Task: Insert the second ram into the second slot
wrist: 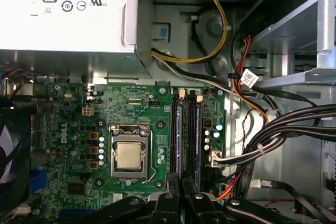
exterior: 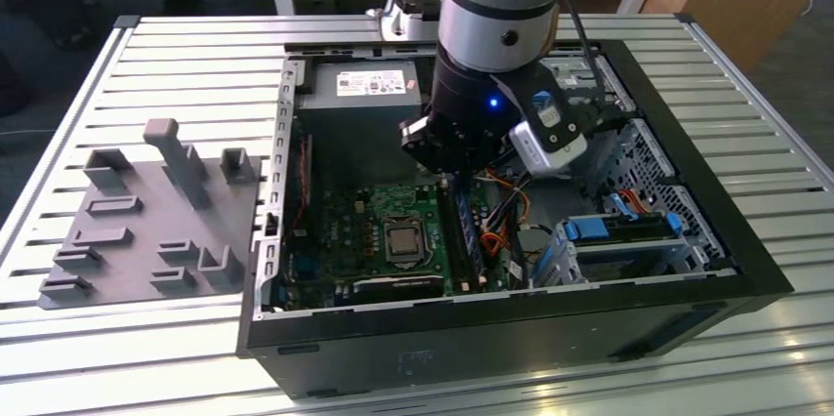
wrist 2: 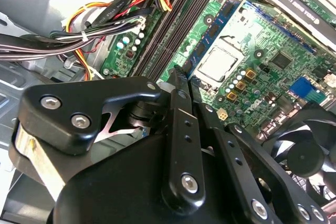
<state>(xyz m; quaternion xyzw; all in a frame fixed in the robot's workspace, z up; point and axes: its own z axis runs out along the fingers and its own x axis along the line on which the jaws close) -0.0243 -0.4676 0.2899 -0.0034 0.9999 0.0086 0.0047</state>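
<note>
One thin blue circuit-board stick [wrist 2: 223, 22], the second ram by my judgement, is held above the long black slots [wrist 2: 190, 66] beside the square silver processor [wrist 2: 218, 61]; my gripper [wrist 2: 176, 76] sits at its end, fingers [wrist 2: 178, 114] closed on it, not yet seated.

second ram [wrist 2: 223, 27] | thin blue stick | upright on edge in gripper

cables [wrist: 262, 142] flank ram slots [wrist: 186, 135], motherboard [wrist: 68, 129] open

Round certification signs stand on the power supply's pale label [wrist: 68, 1], and tiny unreadable print on a cable tag [wrist: 248, 78].
</note>
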